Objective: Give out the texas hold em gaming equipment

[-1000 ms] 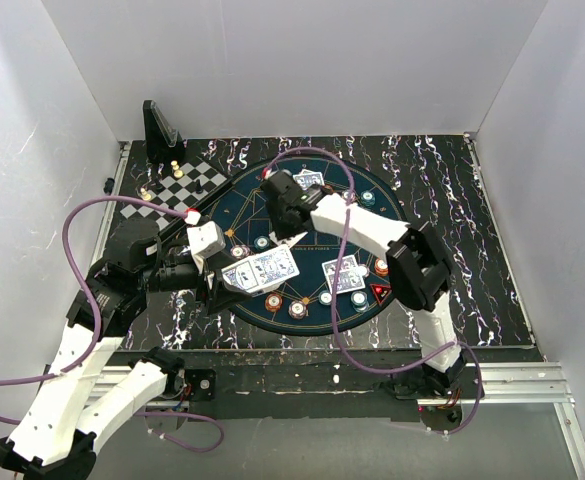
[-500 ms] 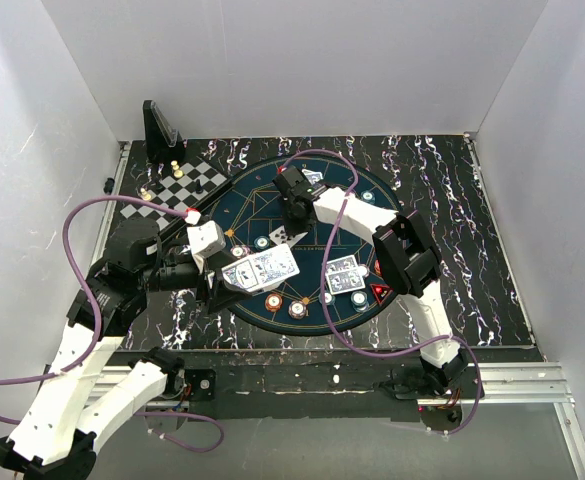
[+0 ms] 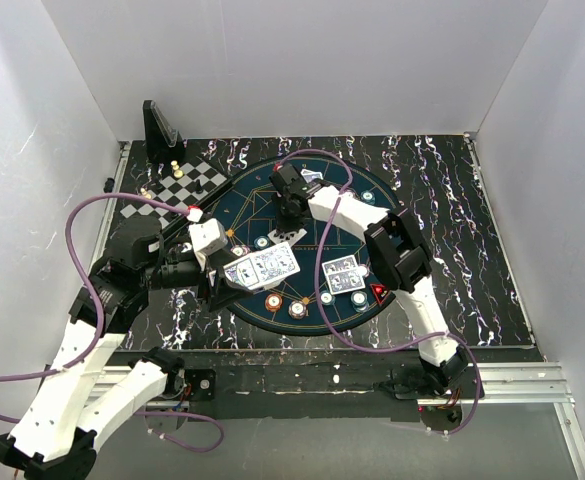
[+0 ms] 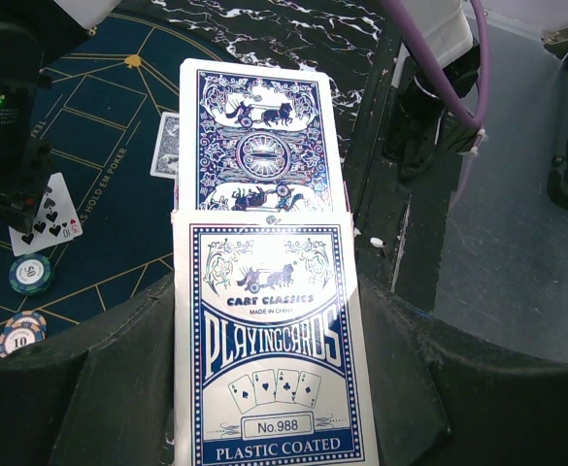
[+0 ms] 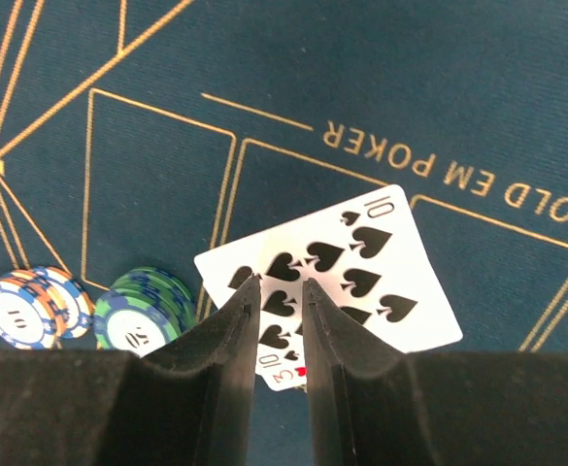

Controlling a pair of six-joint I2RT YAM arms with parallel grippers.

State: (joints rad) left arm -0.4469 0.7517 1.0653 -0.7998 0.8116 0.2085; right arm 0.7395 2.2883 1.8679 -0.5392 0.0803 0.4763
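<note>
Look, the near edge of the ten of spades (image 5: 361,262) is hidden behind the right gripper (image 5: 282,291), its fingertips nearly together, and we can't tell if it's pinched. The card lies on the mat (image 5: 361,78) beside the chip stacks (image 5: 143,313). The left gripper (image 4: 264,301) clamps the card box (image 4: 274,388), with a blue-backed card (image 4: 261,136) poking out beyond.

Overhead view: a fixed camera above and behind the arm bases looks down on the whole worktop (image 3: 452,200), with the bases at 6 o'clock. Left wrist view: close along the left tool (image 4: 264,320), facing the round blue mat (image 4: 99,126) at its 10 o'clock. Right wrist view: very near, looking down past the right tool (image 5: 282,286) onto the mat. All three share the ten of spades (image 5: 351,262).
</note>
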